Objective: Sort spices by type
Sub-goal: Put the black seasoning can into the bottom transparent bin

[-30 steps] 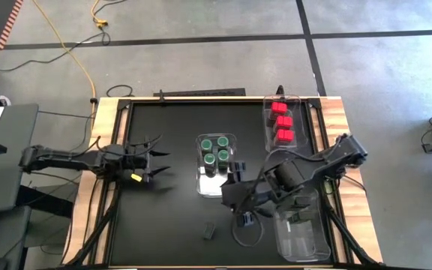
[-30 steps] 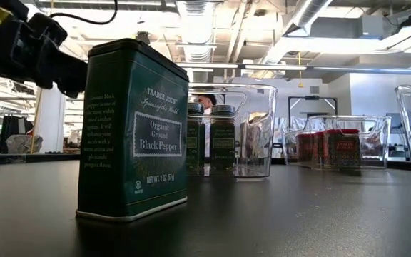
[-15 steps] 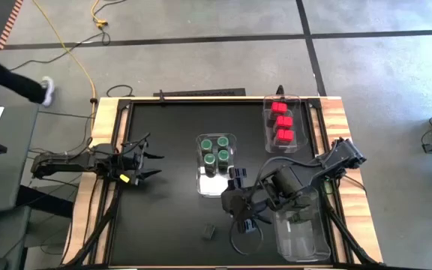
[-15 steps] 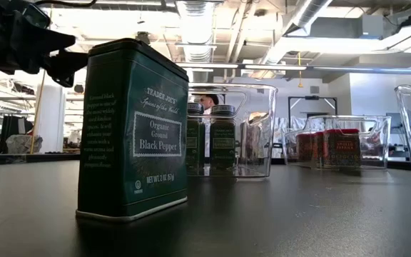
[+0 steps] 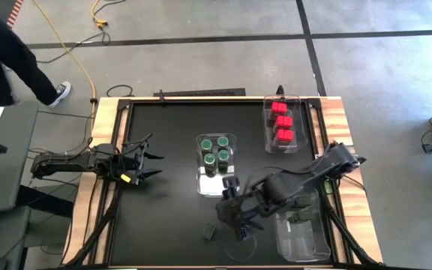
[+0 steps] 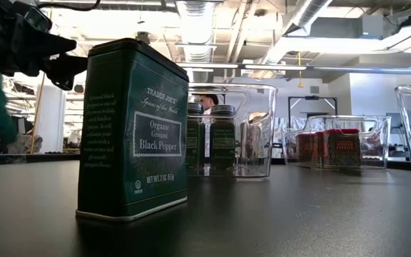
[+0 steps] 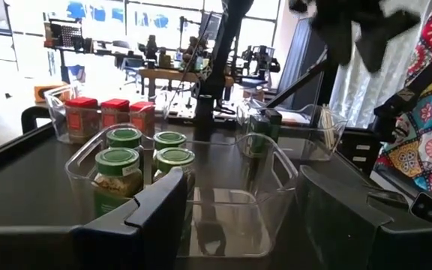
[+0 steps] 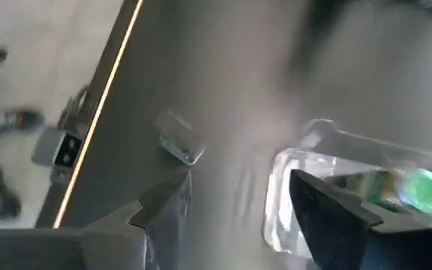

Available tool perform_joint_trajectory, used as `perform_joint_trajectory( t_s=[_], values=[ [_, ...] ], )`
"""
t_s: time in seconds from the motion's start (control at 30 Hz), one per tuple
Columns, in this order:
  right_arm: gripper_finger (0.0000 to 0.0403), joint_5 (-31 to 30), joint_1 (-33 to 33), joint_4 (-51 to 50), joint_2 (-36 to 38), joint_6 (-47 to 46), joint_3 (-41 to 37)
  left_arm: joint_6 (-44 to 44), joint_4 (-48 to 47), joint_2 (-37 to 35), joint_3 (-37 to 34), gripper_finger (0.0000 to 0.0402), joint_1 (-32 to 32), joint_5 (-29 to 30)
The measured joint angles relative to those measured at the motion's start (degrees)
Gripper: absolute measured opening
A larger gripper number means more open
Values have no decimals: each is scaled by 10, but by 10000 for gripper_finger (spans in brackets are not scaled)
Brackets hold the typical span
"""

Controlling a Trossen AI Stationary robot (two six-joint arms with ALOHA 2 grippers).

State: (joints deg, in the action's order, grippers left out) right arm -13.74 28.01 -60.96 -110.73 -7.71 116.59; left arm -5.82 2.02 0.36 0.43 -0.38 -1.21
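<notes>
Right end effector, fingers spread and empty, is shifting closer to the black pepper tin standing on the worktop than half a second ago. Left end effector is staying open, empty, near the left edge.

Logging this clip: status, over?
Left hand open, parked at table's left. Right hand open, empty, near black pepper tin. Tin standing loose, unsorted. Nothing in the way.
</notes>
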Motion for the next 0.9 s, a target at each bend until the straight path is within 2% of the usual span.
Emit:
perform_joint_trajectory(
  t_s=[0.33, 0.5, 0.9],
  values=[
    [256, 66, -3, 35, -80, 148, -1, 0, -1, 0, 0, 238, 0, 1],
    [256, 78, -3, 63, -114, 229, -1, 0, -1, 0, 0, 238, 0, 1],
    [256, 118, -8, 117, -146, 342, -1, 0, -1, 0, 0, 238, 0, 3]
  ],
)
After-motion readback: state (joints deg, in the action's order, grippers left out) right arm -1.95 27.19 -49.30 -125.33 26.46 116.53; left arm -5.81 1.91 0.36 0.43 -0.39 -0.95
